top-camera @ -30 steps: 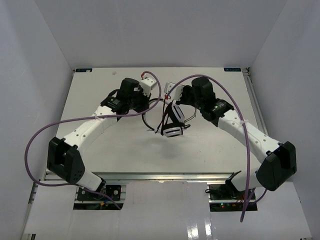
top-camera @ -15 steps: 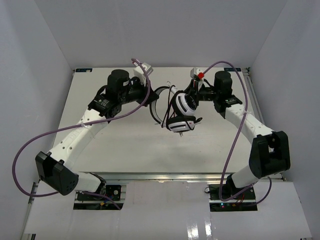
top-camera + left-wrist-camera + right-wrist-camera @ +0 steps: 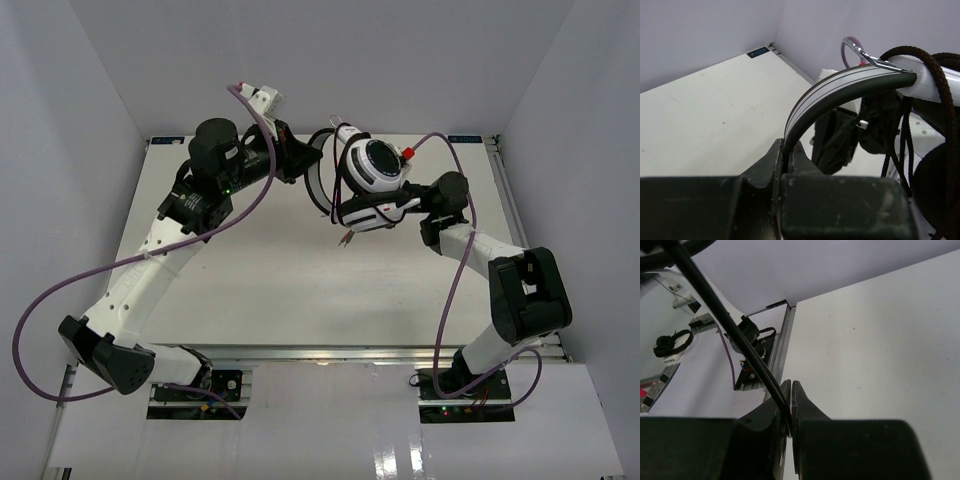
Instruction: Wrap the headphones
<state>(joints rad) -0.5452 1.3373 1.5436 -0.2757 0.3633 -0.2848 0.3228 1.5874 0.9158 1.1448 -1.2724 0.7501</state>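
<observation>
The headphones hang in the air over the far half of the table, one round black-centred earcup facing up. My left gripper is shut on the white-and-grey headband, which arcs out of its jaws. The thin dark cable is looped round the headband's far end. From the right, my right gripper reaches under the earcups. It is shut on a run of the cable that enters its jaws. The small plug dangles below.
The white table lies below both arms, with white walls on three sides. Thick purple arm cables loop out from each arm. A metal rail runs along the table's right edge.
My left arm has risen and swung toward the far wall, lifting the headphones higher. The upper earcup now faces up. The right gripper has turned in under the headphones.
</observation>
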